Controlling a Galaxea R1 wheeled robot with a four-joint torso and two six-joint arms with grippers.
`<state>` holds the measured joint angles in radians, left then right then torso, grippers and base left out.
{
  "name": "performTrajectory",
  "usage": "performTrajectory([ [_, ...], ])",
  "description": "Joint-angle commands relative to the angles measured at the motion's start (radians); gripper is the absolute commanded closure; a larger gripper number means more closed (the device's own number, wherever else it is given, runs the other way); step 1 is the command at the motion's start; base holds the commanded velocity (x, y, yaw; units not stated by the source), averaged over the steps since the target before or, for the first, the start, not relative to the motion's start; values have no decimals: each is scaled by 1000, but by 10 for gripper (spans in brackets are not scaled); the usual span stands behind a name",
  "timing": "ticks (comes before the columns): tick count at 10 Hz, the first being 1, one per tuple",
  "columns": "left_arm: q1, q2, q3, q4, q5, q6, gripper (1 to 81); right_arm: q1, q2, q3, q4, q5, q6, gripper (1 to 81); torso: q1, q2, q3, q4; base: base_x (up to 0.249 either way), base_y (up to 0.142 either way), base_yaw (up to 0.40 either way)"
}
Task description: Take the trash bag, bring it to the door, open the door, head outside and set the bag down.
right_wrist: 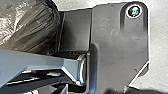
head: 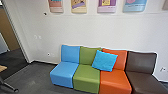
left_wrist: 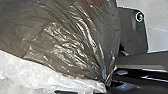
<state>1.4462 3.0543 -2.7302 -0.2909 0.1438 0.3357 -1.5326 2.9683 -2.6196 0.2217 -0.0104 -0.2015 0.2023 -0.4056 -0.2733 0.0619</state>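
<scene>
Trash bag, grey-brown thin plastic, was close by robot's own dark plate, w/ its neck bunched tight; exact clock pos. unclear. White wall ran across 12 o'c., above dark grey floor. Couch stood vs. wall from 12 to 2 o'c.: blue, green, orange, dk. brown seats side by side. Doorway was at approx. 10 o'c. Posters hung in a row, 11 to 1 o'c. Blue cushion leaned tilted btwn. green & orange backs. L tool was closed on bag's gathered neck. R tool: couldn't tell opening or hold.
</scene>
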Motion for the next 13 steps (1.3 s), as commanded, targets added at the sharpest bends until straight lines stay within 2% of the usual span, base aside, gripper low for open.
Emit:
performTrajectory([
  [1, -48, 6, 6, 2, 68, 0, 811, 34, 4, 3, -5, -60, -1, 10, -61, 95, 34, 0, 0, 0, 0],
  [6, -49, 3, 3, 4, 65, 0, 811, 34, 2, 3, -5, -60, -1, 10, -178, 275, 120, 0, 0, 0, 0],
  [7, -49, 3, 3, 2, 65, 0, 811, 34, 2, 3, -7, -60, -1, 10, -202, 314, 84, 0, 0, 0, 0],
  [9, -49, 0, 3, -2, 63, 0, 811, 33, 2, 1, -7, -62, -1, 10, -202, 378, 95, 0, 0, 0, 0],
  [10, -49, 0, 3, -2, 65, 0, 811, 34, 2, 0, -7, -60, -1, 10, -182, 314, 97, 0, 0, 0, 0],
  [12, -49, -1, 3, -2, 63, 0, 811, 31, 2, -6, -5, -60, -1, 10, -185, 343, 96, 0, 0, 0, 0],
  [13, -51, 0, 3, -5, 63, 0, 811, 28, 2, -8, -5, -59, -1, 10, -187, 348, 126, 0, 0, 0, 0],
])
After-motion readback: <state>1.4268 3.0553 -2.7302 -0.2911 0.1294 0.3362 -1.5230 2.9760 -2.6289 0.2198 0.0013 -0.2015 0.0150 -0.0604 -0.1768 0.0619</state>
